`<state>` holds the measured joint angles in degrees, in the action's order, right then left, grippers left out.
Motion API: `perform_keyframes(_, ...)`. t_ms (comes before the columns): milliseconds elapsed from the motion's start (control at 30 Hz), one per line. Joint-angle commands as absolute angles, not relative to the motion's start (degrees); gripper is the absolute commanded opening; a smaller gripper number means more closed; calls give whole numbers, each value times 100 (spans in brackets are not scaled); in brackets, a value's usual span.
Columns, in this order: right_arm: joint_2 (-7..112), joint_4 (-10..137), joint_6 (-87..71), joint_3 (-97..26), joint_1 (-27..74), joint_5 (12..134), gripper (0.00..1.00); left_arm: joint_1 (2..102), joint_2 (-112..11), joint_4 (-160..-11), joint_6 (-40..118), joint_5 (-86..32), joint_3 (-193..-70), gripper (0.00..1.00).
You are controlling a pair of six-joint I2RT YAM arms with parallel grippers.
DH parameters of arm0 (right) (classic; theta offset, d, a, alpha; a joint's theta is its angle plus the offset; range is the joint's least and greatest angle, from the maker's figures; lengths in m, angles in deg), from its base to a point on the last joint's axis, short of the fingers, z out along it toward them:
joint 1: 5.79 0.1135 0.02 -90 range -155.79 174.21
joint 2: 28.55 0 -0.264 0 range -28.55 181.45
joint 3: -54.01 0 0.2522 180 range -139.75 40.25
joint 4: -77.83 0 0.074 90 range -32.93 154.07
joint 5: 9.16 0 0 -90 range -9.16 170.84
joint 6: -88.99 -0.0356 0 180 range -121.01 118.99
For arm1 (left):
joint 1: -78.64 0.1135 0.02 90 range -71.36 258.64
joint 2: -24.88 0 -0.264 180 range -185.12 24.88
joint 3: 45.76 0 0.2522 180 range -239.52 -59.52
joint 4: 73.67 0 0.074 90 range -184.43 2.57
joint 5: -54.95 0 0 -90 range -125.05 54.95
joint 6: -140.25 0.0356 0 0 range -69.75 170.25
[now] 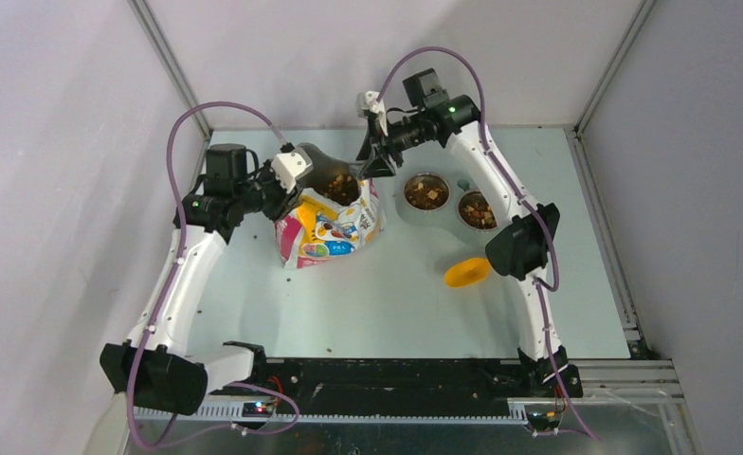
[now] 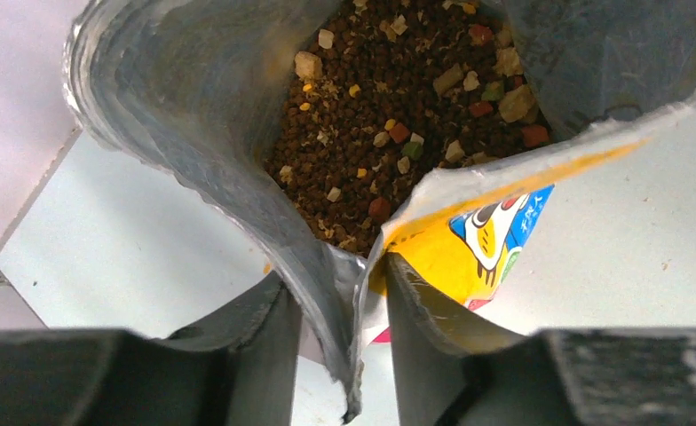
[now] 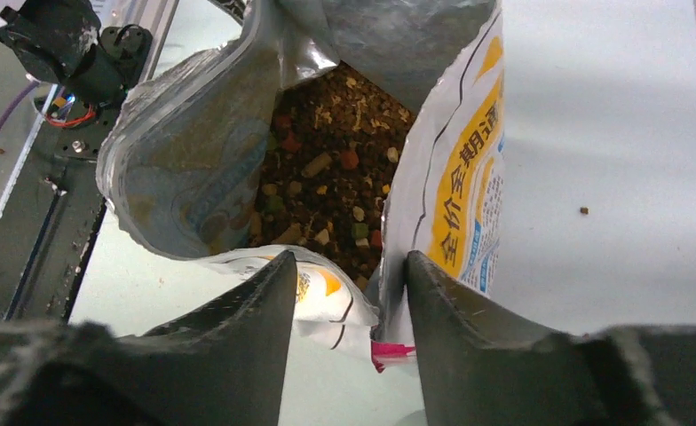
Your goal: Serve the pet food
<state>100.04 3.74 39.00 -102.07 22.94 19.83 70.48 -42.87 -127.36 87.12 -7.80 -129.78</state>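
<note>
Here the pet food [image 2: 389, 98] sits mostly inside the bag [image 1: 328, 235], a dark-brown mass of small pellets with tan, red, green and yellow pieces mixed in, seen through the bag's wide-open mouth. The bag stands upright on the pale surface [image 1: 387, 303], left of centre, its silver foil lining showing inside and its yellow, white and pink print outside. The left gripper [image 2: 343, 337] meets the mouth from the left side, and its jaws are closing on the folded rim, where the foil lining and the yellow printed face come together. The right gripper [image 3: 349, 328] reaches in from the far right side of the mouth. Its jaws are closing over the opposite rim, with a white flap and a pink seam edge between them. To the right of the bag, near but apart from it, lies a grey twin-bowl dish [image 1: 407, 216], and both of its round wells hold more of the brown pellets. A yellow scoop [image 1: 466, 273] rests on the surface just in front of the dish, beside the right arm's elbow. One stray pellet [image 3: 584, 210] lies on the bare surface beside the bag.
</note>
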Motion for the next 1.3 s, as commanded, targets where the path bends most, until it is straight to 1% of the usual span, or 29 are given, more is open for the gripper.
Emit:
perform_keyframes(0, 10014, 25, 4390, -10458, 2350, 2116, 45, 7126, -4227, -12685, 9068, -762, -13107, 38)
perform_keyframes(33, 10000, -1, 4395, -10426, 2331, 2130, 43, 7139, -4209, -12728, 9123, -771, -13102, 33)
perform_keyframes(133, 9818, -58, 4406, -10320, 2250, 2234, 36, 7248, -4166, -12831, 9209, -811, -13148, 26)
perform_keyframes(200, 9661, -54, 4468, -10189, 2185, 2318, 28, 7368, -4133, -12887, 9246, -801, -13205, 21)
perform_keyframes(233, 9612, -54, 4530, -10102, 2142, 2366, 23, 7418, -4120, -12924, 9254, -761, -13247, 17)
perform_keyframes(267, 9512, -46, 4565, -10057, 2131, 2475, 13, 7511, -4121, -12952, 9288, -744, -13273, 14)
perform_keyframes(300, 9399, -50, 4631, -9966, 2107, 2520, 8, 7547, -4128, -13004, 9315, -710, -13341, 9)
perform_keyframes(333, 9345, -69, 4651, -9931, 2100, 2564, 1, 7627, -4143, -13036, 9367, -684, -13369, 6)
perform_keyframes(367, 9215, -65, 4616, -9866, 2077, 2573, 0, 7662, -4150, -13128, 9389, -631, -13438, 2)
perform_keyframes(400, 9139, -41, 4582, -9829, 2067, 2571, 0, 7733, -4166, -13177, 9428, -591, -13479, 1)
perform_keyframes(600, 8258, -73, 4401, -9324, 1883, 2453, 0, 8233, -4280, -13894, 9430, -61, -14111, 0)
perform_keyframes(733, 7826, -528, 4508, -9232, 1809, 2373, 0, 8320, -4291, -14295, 9476, 461, -14518, 0)
perform_keyframes(900, 7770, -1317, 4883, -9001, 1798, 2229, 0, 8252, -4404, -14688, 9654, 957, -14644, 0)
perform_keyframes(1100, 7776, -1086, 5010, -8627, 1869, 2320, 0, 8013, -4587, -14927, 9667, 1116, -14873, 0)
perform_keyframes(1267, 7902, -1230, 5432, -8483, 2099, 2505, 0, 7909, -4645, -15035, 9774, 1073, -14868, 0)
